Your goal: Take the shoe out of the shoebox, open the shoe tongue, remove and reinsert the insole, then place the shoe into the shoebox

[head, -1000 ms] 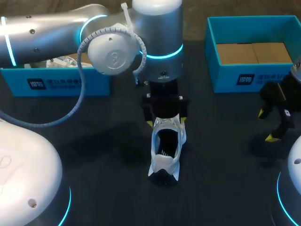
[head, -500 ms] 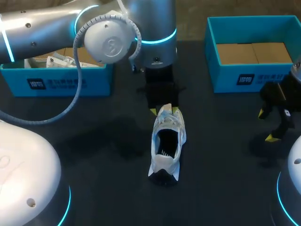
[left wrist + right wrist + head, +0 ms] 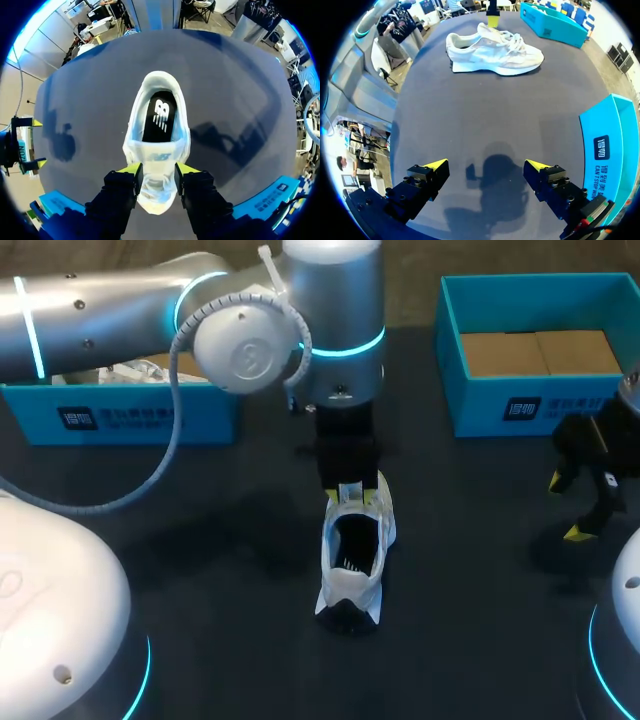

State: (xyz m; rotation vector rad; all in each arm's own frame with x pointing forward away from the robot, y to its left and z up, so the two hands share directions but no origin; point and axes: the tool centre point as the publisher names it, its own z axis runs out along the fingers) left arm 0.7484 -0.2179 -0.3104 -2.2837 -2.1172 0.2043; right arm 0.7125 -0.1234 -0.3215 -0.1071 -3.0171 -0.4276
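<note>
White shoe (image 3: 355,552) lies already unboxed at table centre, black insole (image 3: 159,117) inside. My left gripper (image 3: 353,494) pinches its laced 12 o'clock end. My right gripper (image 3: 565,507), at 3 o'clock, gapes empty. Tongue, insole and reboxing seem left to do.

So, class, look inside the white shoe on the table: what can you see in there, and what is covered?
A black insole with a white logo lies inside the shoe, seen through the opening. Its front part is hidden under the tongue, where the left pincer grips.
</note>
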